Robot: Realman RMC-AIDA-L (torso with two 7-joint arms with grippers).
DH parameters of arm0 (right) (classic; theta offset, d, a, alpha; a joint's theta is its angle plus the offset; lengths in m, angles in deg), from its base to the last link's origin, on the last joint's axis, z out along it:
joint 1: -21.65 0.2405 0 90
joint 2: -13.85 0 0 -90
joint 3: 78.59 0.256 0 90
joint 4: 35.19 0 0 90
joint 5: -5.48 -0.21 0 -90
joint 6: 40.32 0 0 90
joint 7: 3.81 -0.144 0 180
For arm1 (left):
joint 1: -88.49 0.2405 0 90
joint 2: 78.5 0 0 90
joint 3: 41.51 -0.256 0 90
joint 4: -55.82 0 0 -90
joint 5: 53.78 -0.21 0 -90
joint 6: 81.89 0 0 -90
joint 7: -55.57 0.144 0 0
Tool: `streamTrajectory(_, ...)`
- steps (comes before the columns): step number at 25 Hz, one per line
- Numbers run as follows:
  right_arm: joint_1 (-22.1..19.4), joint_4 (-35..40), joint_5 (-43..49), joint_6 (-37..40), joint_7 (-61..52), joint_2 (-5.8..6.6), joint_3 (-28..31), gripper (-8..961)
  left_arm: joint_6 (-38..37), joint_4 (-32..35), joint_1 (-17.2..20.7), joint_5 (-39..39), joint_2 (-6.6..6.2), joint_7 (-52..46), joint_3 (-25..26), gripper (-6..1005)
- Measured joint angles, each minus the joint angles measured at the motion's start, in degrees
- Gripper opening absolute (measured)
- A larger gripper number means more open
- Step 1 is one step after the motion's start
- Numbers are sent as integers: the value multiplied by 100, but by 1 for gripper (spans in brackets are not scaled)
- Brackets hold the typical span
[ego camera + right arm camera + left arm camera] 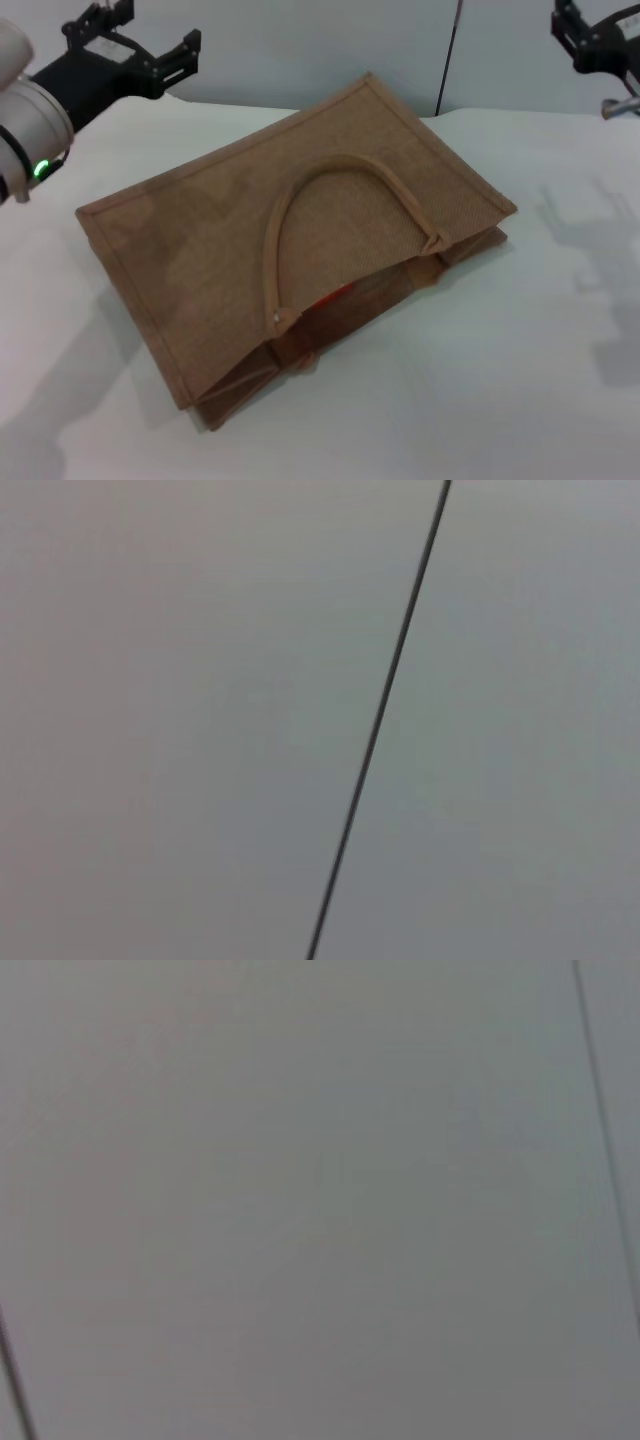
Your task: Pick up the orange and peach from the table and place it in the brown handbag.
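Observation:
The brown handbag [300, 230] lies flat on the white table, its arched handle [330, 180] on top and its mouth facing the table's front. A sliver of the orange [335, 295] shows inside the mouth, under the upper flap. The peach is hidden. My left gripper [160, 35] is raised at the far left, above and behind the bag, open and empty. My right gripper [585, 35] is raised at the far right, well away from the bag. Both wrist views show only a grey wall.
The white table [520, 380] spreads around the bag, with arm shadows on its right and left parts. A grey wall with a dark vertical seam [447, 60] stands behind; the seam also shows in the right wrist view [375, 730].

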Motion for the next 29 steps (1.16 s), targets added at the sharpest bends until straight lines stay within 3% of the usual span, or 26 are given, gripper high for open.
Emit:
streamTrajectory(2,93,-597,-41,1227,-19,-1,-402,711,-57,-361,-102,748,2,582,-102,879)
streamTrajectory(5,629,-2160,-71,3459,-163,-6,-1060,711,166,-1243,-464,2285,6,1693,-230,879)
streamTrajectory(7,1124,-3405,-166,4733,-577,-14,-1611,711,374,-1540,-591,2657,5,2011,-252,879)
streamTrajectory(10,1473,-4523,-401,5727,-1596,-22,-2191,711,840,-2114,-790,3160,5,2516,-255,879)
streamTrajectory(13,1520,-4699,-512,5684,-2278,6,-2271,711,1238,-2576,-870,3614,15,3047,-259,878)
streamTrajectory(20,1496,-4705,-517,5180,-2306,-6,-2279,711,2076,-3807,-1243,4285,33,3738,-260,878)
streamTrajectory(29,1539,-4776,-529,4118,-2338,-7,-2245,711,2242,-4506,-1465,4352,54,3988,-201,878)
